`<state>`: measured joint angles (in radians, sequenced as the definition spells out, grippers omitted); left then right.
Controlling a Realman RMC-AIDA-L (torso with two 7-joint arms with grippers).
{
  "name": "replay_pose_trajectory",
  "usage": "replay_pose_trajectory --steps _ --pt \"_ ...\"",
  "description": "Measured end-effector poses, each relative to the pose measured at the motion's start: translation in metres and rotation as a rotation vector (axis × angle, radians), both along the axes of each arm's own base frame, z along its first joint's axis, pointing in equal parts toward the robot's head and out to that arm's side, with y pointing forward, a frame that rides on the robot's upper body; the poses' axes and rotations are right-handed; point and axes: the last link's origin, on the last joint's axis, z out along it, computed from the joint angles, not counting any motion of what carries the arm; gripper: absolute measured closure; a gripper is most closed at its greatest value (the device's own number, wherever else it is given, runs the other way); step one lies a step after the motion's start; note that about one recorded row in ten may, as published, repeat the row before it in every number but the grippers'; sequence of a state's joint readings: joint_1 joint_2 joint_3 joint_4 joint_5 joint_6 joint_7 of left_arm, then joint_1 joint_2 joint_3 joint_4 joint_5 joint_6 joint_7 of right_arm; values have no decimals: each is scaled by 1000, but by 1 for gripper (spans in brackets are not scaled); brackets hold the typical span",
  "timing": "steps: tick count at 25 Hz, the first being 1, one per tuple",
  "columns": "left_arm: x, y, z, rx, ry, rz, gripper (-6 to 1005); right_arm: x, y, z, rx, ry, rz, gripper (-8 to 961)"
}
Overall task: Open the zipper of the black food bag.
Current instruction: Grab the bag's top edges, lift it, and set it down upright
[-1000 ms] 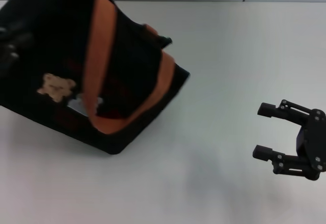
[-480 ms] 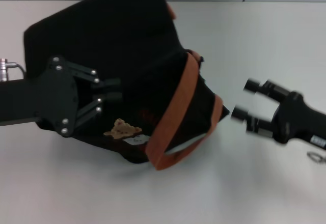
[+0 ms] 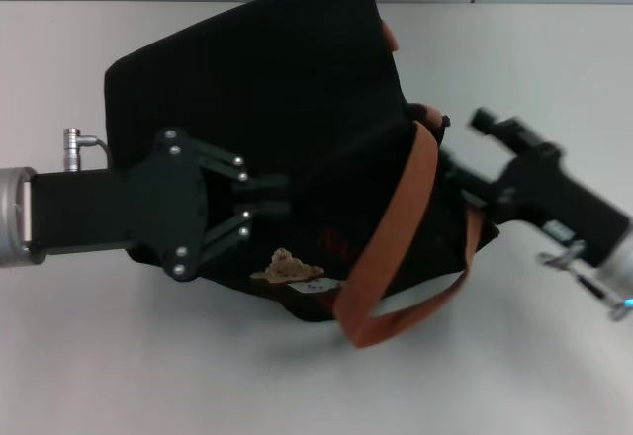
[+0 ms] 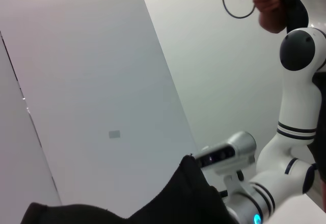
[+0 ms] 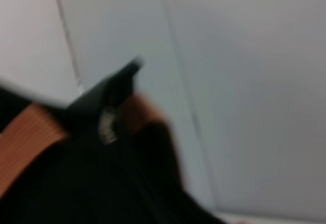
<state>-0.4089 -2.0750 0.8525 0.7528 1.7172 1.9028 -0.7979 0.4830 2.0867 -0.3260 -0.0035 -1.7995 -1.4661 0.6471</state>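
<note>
The black food bag (image 3: 297, 138) lies tipped over between the two arms, its orange-brown straps (image 3: 396, 247) spilling toward the right gripper (image 3: 465, 173). The left gripper (image 3: 267, 208) comes in from the bag's left side with its fingers pressed against the dark fabric — whether they pinch any of it I cannot tell. The right gripper is right up against the strap end of the bag; its fingers are spread wide. In the right wrist view a small silver piece (image 5: 107, 124) sits close ahead — probably the pull tab of the zipper, which makes the right arm the nearer one.
</note>
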Motion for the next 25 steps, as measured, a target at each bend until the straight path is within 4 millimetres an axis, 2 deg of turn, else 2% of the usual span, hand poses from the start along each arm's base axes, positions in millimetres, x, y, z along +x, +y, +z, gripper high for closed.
replay_pose_trajectory --steps 4,9,18,25 --pt "4 5 -6 -6 -7 -4 898 -25 -4 -41 -93 -85 73 122" --pt "10 8 -3 21 -46 -16 899 -36 -12 -55 -152 -87 109 123" --pt "13 11 0 65 -96 -28 900 -39 -17 -59 -174 -76 116 124" --pt "10 12 -2 73 -88 -7 901 -15 -12 -34 -82 -21 13 125"
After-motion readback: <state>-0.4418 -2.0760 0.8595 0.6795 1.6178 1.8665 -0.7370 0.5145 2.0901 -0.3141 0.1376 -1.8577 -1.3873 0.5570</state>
